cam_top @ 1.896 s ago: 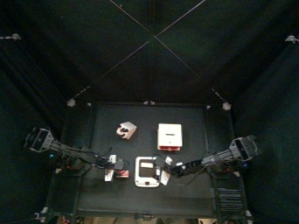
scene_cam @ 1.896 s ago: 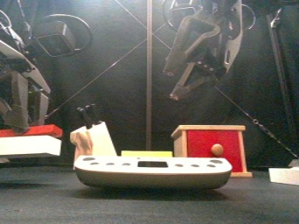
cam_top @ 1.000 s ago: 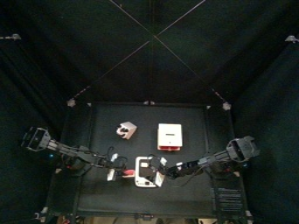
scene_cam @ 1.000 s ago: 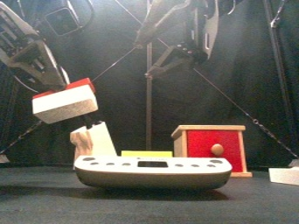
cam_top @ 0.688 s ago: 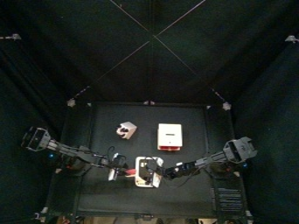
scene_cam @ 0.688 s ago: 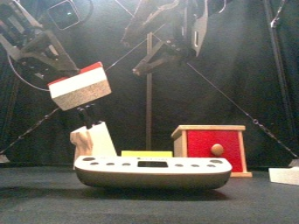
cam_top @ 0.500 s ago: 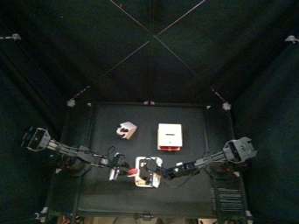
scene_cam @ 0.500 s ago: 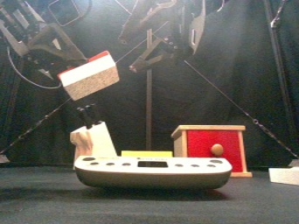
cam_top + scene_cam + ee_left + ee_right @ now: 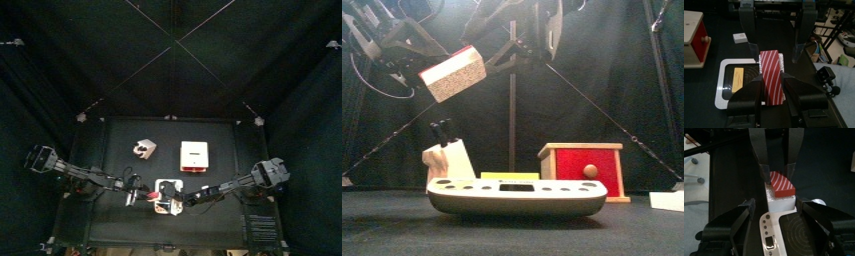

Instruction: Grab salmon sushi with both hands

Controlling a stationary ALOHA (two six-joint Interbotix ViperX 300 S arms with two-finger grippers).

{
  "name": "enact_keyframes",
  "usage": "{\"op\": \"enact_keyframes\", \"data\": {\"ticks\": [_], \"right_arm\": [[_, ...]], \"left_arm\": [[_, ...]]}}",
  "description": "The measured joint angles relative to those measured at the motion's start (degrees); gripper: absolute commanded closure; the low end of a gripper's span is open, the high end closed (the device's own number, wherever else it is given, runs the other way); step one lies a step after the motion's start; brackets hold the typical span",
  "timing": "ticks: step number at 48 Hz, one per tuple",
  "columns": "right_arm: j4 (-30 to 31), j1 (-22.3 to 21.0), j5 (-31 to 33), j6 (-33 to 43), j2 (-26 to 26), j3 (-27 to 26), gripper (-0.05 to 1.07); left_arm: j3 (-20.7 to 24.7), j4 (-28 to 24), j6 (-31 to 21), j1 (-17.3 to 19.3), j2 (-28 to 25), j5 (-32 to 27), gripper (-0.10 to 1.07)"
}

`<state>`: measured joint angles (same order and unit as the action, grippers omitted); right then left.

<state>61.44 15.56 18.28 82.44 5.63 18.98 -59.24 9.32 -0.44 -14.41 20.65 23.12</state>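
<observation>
Left gripper point(image 9: 771, 90) is up in the air, well clear of the table point(image 9: 382, 228), jaws clamped on the long flanks of the salmon sushi point(image 9: 453, 73), a white block with a red, pale-striped top. In the front view the piece hangs tilted, one corner down, above the white panel with buttons point(image 9: 516, 196) at the table's front. Right gripper point(image 9: 777, 204) faces it from the other side with jaws spread wide, holding nothing; the left wrist view has its two fingers point(image 9: 753, 46) standing either side of the sushi's far end, close but, as far as I can judge, not touching. The red box with a knob point(image 9: 585, 170) and the pale block with black handles point(image 9: 446, 158) sit further back, out of the way. Likely next step is the right jaws closing on the free end. Risks as I read them: a good part of the block projects beyond the left fingers, but a close that lands too far in could pinch against the left fingertips rather than the piece. With the block tilted, the right jaws may meet an edge instead of a flat face and twist or push it out of the left grip. A dropped piece would probably fall onto the white panel and roll off.
</observation>
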Motion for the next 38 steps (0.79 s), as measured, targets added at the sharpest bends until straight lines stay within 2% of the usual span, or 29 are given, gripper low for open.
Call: {"op": "enact_keyframes", "data": {"ticks": [26, 38], "right_arm": [[0.0, -0.97, 0.0, -0.35, 2.9, -2.46, 0.09], [0.09, -1.23, 0.09, -0.35, 2.99, -2.46, 0.19]], "left_arm": [[0.0, 0.0, -0.09, 0.0, -0.18, 1.23, 0.53], [0.0, 0.0, -0.09, 0.0, -0.18, 1.32, 0.53]]}}
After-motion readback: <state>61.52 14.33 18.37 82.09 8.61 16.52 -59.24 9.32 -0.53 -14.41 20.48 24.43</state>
